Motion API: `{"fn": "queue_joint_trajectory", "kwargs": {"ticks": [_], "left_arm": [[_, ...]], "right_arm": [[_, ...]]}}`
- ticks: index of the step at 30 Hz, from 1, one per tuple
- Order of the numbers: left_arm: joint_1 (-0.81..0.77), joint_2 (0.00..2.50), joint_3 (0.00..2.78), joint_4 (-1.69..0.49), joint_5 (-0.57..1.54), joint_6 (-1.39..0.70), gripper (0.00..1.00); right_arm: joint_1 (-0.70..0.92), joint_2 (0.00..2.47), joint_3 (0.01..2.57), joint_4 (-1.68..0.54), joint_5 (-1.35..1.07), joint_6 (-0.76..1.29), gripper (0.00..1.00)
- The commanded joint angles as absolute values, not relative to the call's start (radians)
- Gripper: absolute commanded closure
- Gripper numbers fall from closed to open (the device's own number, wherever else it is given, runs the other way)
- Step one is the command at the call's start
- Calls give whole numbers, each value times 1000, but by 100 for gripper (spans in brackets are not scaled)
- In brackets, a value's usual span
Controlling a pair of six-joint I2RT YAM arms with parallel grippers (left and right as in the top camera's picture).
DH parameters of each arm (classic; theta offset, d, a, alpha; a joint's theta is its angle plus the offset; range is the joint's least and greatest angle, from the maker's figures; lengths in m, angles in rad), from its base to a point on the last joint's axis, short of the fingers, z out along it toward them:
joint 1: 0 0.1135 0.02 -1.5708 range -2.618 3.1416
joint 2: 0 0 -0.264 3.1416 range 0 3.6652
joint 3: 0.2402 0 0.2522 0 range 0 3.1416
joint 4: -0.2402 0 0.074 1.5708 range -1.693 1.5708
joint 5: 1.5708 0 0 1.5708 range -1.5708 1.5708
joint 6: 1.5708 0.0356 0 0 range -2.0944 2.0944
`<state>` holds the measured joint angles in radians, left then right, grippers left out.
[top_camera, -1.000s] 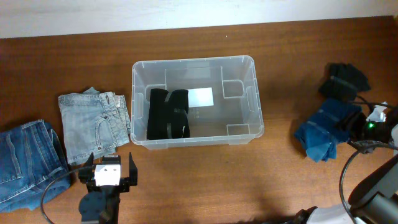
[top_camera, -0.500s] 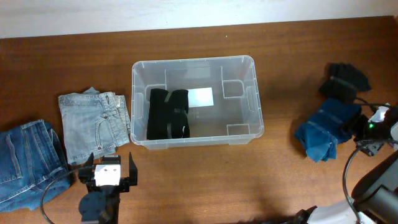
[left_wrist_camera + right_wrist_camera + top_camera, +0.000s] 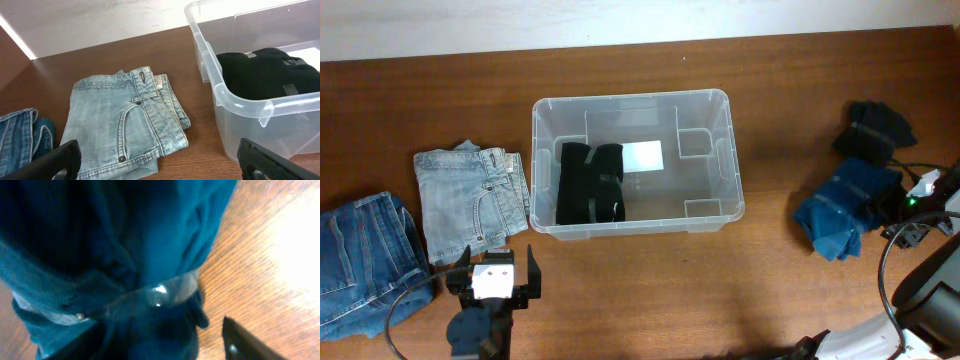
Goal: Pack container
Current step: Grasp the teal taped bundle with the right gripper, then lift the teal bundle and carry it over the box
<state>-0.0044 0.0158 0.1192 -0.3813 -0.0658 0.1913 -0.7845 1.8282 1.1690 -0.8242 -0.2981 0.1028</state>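
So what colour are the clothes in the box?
Black; the clothes show best in the left wrist view.

Table (image 3: 620, 290) with container (image 3: 630, 97), jeans (image 3: 470, 205), blue garment (image 3: 840, 205)

On the wooden table (image 3: 640, 290) lie folded light-blue jeans (image 3: 472, 203) at left, darker blue jeans (image 3: 360, 255) just beside them near-left, a folded black garment (image 3: 588, 183) at centre, and a crumpled teal garment (image 3: 845, 208) at right with a second black garment (image 3: 875, 128) just beyond it.
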Motion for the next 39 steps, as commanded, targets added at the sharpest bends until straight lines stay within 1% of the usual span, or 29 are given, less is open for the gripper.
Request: {"fn": "queue_joint_trajectory", "kwargs": {"ticks": [1, 4, 13, 17, 19, 20, 21, 22, 23, 29, 35, 39], "left_arm": [[1, 12, 115, -379, -56, 208, 1], [1, 12, 115, -379, -56, 208, 1], [1, 12, 115, -379, -56, 208, 1], [1, 12, 115, -379, -56, 208, 1], [1, 12, 115, -379, -56, 208, 1], [1, 12, 115, -379, -56, 208, 1], [1, 12, 115, -379, -56, 208, 1], [1, 12, 115, -379, -56, 208, 1], [1, 12, 115, -379, -56, 208, 1], [1, 12, 115, -379, -56, 208, 1], [1, 12, 115, -379, -56, 208, 1], [1, 12, 115, -379, -56, 208, 1]], "right_arm": [[-785, 1874, 1148, -797, -270, 113, 44], [-785, 1874, 1118, -768, -274, 113, 47], [-785, 1874, 1021, -669, -277, 114, 47], [-785, 1874, 1020, -669, -277, 114, 60], [-785, 1874, 1019, -673, -277, 113, 71], [-785, 1874, 1019, -677, -277, 113, 75], [-785, 1874, 1019, -686, -277, 113, 82], [-785, 1874, 1019, -695, -280, 113, 92], [-785, 1873, 1019, -704, -293, 113, 96], [-785, 1819, 1028, -751, -337, 113, 96], [-778, 1637, 1108, -838, -466, 113, 96], [-731, 1494, 1201, -924, -472, 113, 96]]}}
